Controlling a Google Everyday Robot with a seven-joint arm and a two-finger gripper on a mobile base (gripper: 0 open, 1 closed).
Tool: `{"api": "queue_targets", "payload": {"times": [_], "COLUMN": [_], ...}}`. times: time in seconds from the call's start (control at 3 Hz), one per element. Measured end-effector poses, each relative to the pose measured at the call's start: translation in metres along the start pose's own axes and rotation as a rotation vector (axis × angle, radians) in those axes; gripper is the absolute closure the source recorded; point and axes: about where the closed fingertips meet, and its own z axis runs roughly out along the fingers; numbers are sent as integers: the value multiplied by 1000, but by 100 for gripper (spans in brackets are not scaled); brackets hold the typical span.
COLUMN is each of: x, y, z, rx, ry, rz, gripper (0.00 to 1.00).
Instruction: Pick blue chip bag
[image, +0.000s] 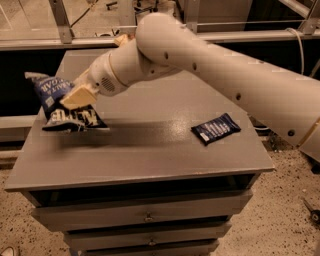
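- The bag (52, 92) is clamped by the gripper (76, 98) over the left part of the table (150, 155), close to its left edge, with the cream fingers pinched on the bag's right side.
- The bag is held tilted, and a shadow is cast on the top beneath it.
- Open tabletop is seen across the middle and front. A small striped packet (216, 128) is laid near the right edge, well apart from the bag.
- The table's far right corner is covered by the arm (225, 70), which is cut off at the right. A tan object (121, 40) behind it is mostly hidden.
- Large white letters on the bag are seen inverted, seemingly "KETTLE". The smaller text cannot be read.
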Motion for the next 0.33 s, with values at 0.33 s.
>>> {"api": "queue_targets", "payload": {"times": [0.33], "x": [-34], "y": [-30], "z": [-40], "rx": [76], "ry": [-134], "rz": [-43], "gripper": [100]}}
